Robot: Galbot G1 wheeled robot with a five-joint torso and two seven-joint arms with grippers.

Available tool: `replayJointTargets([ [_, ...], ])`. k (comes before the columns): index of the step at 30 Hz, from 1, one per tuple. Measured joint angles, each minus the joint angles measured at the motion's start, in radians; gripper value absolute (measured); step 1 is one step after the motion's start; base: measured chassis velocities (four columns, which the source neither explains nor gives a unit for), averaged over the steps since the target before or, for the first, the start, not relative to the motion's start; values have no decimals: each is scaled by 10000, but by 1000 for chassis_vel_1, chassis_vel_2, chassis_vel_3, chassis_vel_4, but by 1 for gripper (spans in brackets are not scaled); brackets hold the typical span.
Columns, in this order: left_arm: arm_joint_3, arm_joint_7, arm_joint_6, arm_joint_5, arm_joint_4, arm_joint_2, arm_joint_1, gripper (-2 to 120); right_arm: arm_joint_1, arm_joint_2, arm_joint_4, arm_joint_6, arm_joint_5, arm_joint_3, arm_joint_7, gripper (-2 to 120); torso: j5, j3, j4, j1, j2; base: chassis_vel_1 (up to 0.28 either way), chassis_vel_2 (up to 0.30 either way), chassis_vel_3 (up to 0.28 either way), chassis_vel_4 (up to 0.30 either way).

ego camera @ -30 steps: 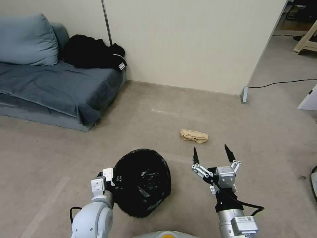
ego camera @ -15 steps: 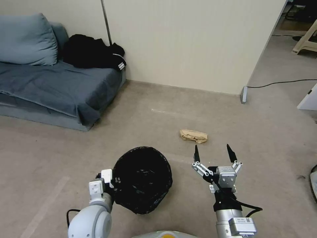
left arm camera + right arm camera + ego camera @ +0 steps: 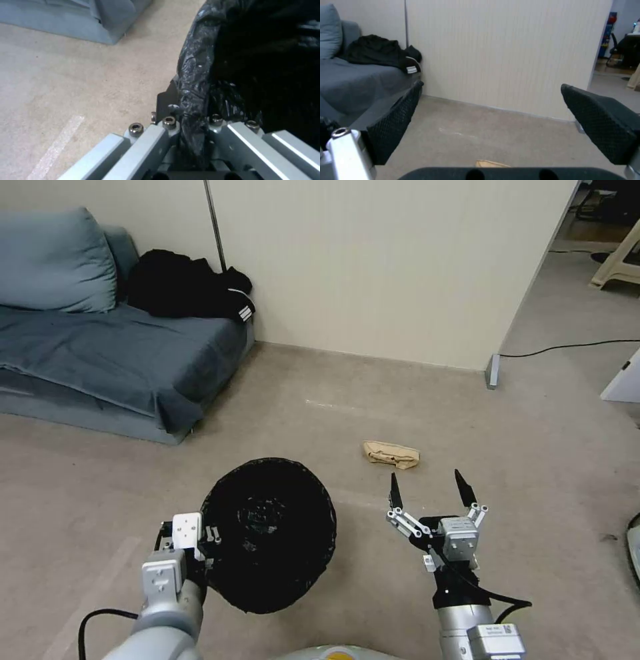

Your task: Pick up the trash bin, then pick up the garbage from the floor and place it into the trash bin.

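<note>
The trash bin (image 3: 268, 533) has shifted left and nearer, rim clamped by the left gripper (image 3: 200, 543). The right gripper (image 3: 427, 492) hovers, fingers spread wide, just near of the tan paper wad (image 3: 391, 454) on the floor.

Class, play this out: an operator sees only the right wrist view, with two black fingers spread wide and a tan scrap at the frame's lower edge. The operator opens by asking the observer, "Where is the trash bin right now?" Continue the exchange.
Observer: The trash bin is held off the floor on the robot's left, mouth tilted toward the head camera.
Operator: What grips it?
Observer: The left gripper is shut on its bag-lined rim.
Operator: Is that tan scrap whole?
Observer: Yes, the tan paper wad lies on the floor just beyond the open right gripper.
</note>
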Motion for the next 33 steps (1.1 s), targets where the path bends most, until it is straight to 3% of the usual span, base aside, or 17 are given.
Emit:
replayJointTargets([
  [17,277,-90,-102,51,0,-24,-33,0,26,0,-133,57,-17,103,-238,100,1,-1,0,0,0,-14,18,11,-13],
  [33,389,-58,-97,136,-95,-95,-62,0,27,0,-160,161,-43,162,-261,100,-1,1,0,1,-1,-154,166,162,-164],
])
